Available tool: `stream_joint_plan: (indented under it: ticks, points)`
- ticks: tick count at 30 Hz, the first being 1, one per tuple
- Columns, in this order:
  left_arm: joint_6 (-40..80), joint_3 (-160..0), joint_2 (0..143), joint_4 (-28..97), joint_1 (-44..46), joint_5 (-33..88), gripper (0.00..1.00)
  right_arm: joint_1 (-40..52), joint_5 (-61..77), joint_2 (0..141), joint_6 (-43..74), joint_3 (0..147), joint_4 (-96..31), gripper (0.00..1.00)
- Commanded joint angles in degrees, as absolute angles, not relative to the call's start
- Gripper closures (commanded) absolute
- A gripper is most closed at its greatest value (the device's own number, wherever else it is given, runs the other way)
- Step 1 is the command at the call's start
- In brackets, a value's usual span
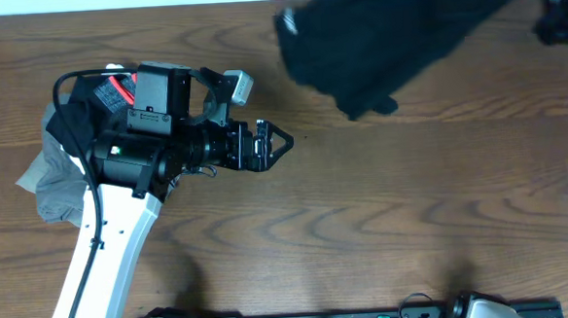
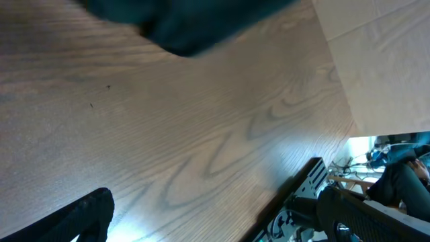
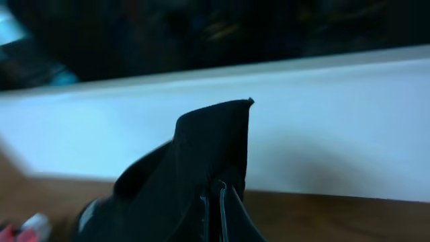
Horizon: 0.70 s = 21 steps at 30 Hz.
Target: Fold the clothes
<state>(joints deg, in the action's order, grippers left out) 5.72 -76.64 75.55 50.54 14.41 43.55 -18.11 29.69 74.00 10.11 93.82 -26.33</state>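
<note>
Left pincer [image 1: 275, 143] of mine is spread wide and holds nothing: through my left wrist camera its two dark fingers [image 2: 84, 216] sit at opposite lower corners, with only the bare wood of the table [image 1: 365, 213] between them. It hovers over the middle of the table, pointing to my right, well apart from both pieces of clothing. My right pincer [image 3: 218, 202] is clamped on the black garment [image 1: 404, 36]; through my right wrist camera a fold of that cloth stands up from between the fingers. From overhead the black garment stretches along the far edge of the table, from the far right corner towards the middle. It is blurred, and I cannot tell whether its lower end touches the wood. A crumpled grey garment [image 1: 56, 176] lies at the left edge, partly under my left arm
</note>
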Motion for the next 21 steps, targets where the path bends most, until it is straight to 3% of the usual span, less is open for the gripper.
stream_joint_plan:
  ticks: [1, 10, 21]
  points:
    - [3.55, -77.91, 75.33, 50.46, 14.55, 43.90, 0.02, -21.56, 23.16, 73.82, 12.08, 94.78, -26.48, 0.99]
    - [1.69, -77.91, 75.33, 50.41, 14.55, 43.46, 0.02, -22.22, 40.45, 73.78, 16.80, 95.26, -22.83, 0.99]
    - [1.72, -77.91, 75.33, 50.22, 14.55, 40.47, 0.02, -4.03, 46.96, 77.01, 15.11, 95.24, -27.88, 0.95]
